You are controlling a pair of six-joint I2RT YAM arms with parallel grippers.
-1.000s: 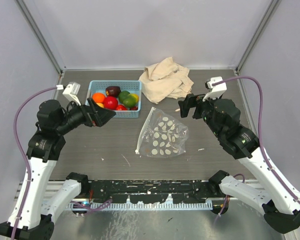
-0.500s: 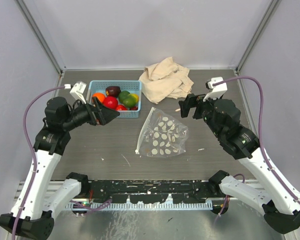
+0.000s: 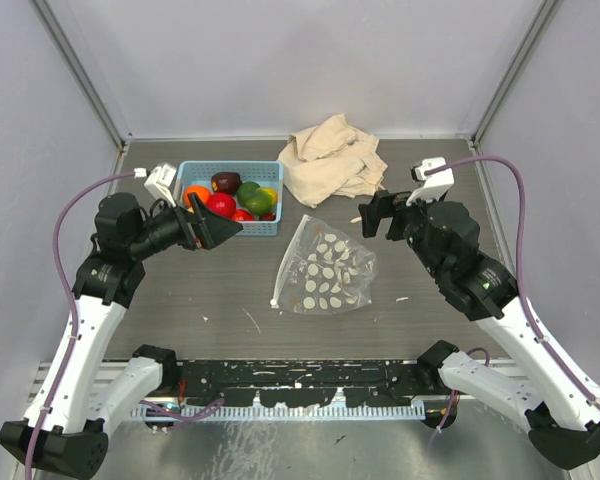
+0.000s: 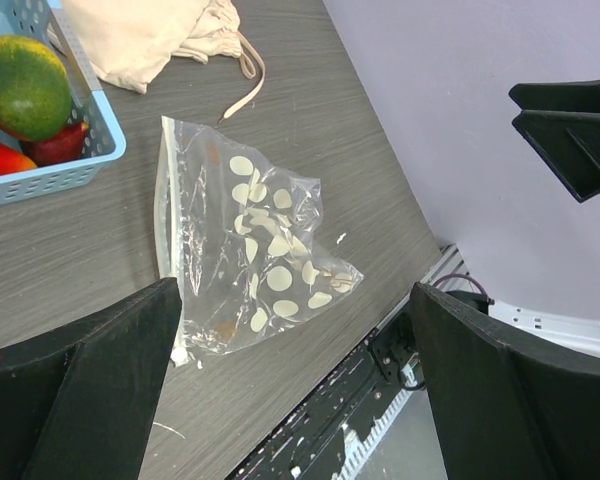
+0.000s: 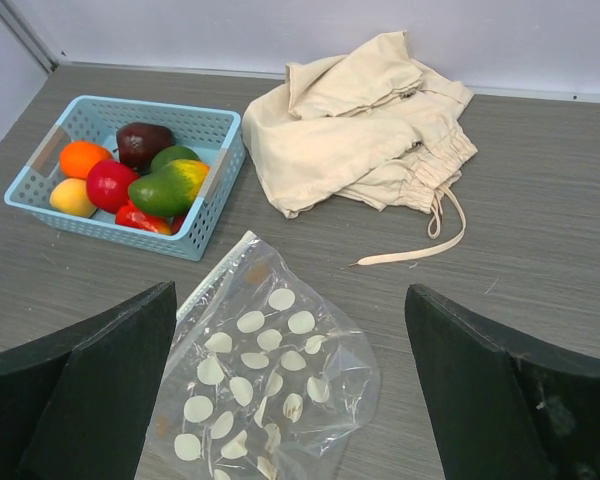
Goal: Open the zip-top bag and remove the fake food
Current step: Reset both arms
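Observation:
The clear zip-top bag [image 3: 325, 268] with white dots lies flat and looks empty mid-table; it also shows in the left wrist view [image 4: 250, 260] and the right wrist view [image 5: 265, 385]. The fake food [image 3: 230, 198] sits in the light blue basket [image 3: 262, 227], also seen in the right wrist view [image 5: 140, 180]. My left gripper [image 3: 220, 229] is open and empty, raised in front of the basket, left of the bag. My right gripper [image 3: 373, 213] is open and empty, raised to the right of the bag's far end.
A beige cloth drawstring bag [image 3: 330, 158] lies crumpled at the back, right of the basket, its cord [image 5: 430, 240] trailing toward the bag. Grey walls close the back and sides. The metal rail [image 3: 300, 385] runs along the near edge.
My left gripper has moved a little to the right, toward the basket's front. The right arm and the bag have not moved.

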